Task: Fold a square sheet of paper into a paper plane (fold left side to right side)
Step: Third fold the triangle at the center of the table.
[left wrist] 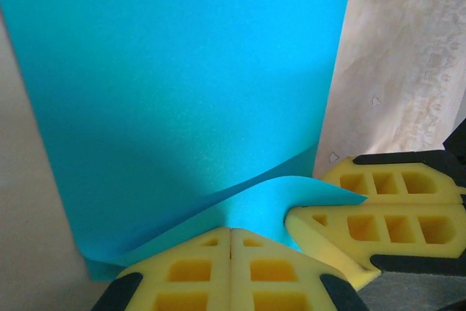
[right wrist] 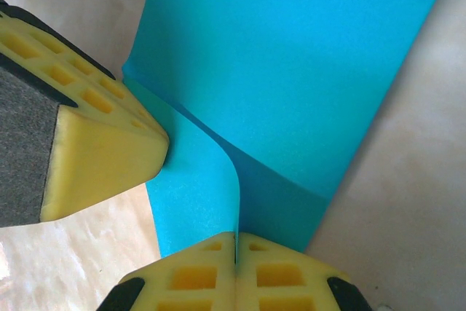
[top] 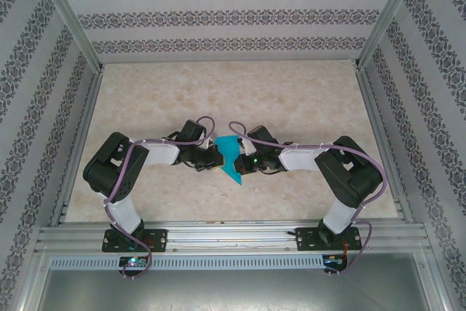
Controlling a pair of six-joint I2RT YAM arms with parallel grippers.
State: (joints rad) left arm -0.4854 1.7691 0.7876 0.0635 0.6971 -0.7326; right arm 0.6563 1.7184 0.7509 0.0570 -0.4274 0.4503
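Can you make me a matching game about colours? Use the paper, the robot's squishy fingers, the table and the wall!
Things:
1. paper
2. foam fingers of the left hand
3. table
4. wall

Colours:
A. yellow
B. white with grey patterned stripes
C. teal-blue
D. beige, like marble

Right pairs: 1-C, 2-A, 3-D, 4-B

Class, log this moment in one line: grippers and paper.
left gripper: shut on square sheet of paper | right gripper: shut on it | sheet: edge curled up
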